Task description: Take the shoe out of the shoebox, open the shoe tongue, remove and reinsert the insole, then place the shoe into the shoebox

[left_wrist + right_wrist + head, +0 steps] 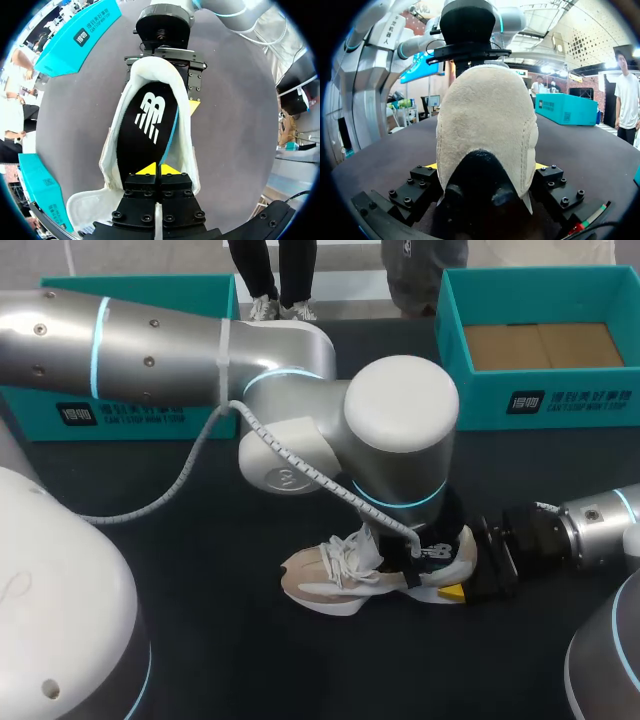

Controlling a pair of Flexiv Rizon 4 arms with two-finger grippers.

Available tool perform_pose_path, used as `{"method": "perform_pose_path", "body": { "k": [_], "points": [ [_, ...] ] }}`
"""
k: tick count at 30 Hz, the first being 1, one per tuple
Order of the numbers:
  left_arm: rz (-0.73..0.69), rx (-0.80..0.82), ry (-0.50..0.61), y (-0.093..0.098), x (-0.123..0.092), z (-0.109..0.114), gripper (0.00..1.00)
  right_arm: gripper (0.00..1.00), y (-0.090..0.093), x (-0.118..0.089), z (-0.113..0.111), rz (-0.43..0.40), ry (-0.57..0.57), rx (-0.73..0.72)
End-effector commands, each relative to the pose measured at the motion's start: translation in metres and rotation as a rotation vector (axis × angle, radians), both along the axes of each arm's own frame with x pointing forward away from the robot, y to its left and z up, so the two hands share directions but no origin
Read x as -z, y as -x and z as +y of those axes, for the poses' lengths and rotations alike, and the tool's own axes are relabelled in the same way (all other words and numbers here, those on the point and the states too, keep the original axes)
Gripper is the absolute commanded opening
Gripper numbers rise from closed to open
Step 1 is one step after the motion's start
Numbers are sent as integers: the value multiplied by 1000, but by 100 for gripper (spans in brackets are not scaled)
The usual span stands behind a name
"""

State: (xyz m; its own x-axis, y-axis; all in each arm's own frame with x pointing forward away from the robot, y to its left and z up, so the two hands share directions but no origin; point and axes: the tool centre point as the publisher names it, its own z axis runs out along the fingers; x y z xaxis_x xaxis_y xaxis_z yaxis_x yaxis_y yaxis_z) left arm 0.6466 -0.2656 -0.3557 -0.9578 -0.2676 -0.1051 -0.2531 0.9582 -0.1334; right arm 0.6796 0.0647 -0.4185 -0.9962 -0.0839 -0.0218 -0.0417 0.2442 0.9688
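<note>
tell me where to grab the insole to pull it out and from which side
Pinch the insole by its raised side edge, where the blue underside shows, coming down through the open collar of the shoe. It is thin and sits between padded walls, so only that lifted edge fits between jaws. The left gripper sits there; the right gripper clamps the heel.

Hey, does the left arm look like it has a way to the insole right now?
Likely yes: the left gripper sits over the shoe's open mouth, its tips apparently pinched on the insole's raised side edge. The right gripper clamps the heel from outside, leaving the opening clear.
</note>
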Motion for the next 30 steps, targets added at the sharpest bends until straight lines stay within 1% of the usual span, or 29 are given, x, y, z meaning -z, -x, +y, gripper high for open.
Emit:
{"method": "perform_pose_path", "body": {
  "k": [1,15,26,28,30],
  "points": [
    [22,4,72,-3,-7,14,0,0,1,3,3,0,4,2],
    [21,-47,108,-4,-12,26,0,0,1,3,3,0,4,2],
    [15,-88,111,-1,-18,37,0,0,1,3,3,0,4,2],
    [3,-96,130,-1,-21,40,0,0,1,3,3,0,4,2],
    [2,-96,132,-1,-27,37,0,0,1,3,3,0,4,2]
  ]
}}
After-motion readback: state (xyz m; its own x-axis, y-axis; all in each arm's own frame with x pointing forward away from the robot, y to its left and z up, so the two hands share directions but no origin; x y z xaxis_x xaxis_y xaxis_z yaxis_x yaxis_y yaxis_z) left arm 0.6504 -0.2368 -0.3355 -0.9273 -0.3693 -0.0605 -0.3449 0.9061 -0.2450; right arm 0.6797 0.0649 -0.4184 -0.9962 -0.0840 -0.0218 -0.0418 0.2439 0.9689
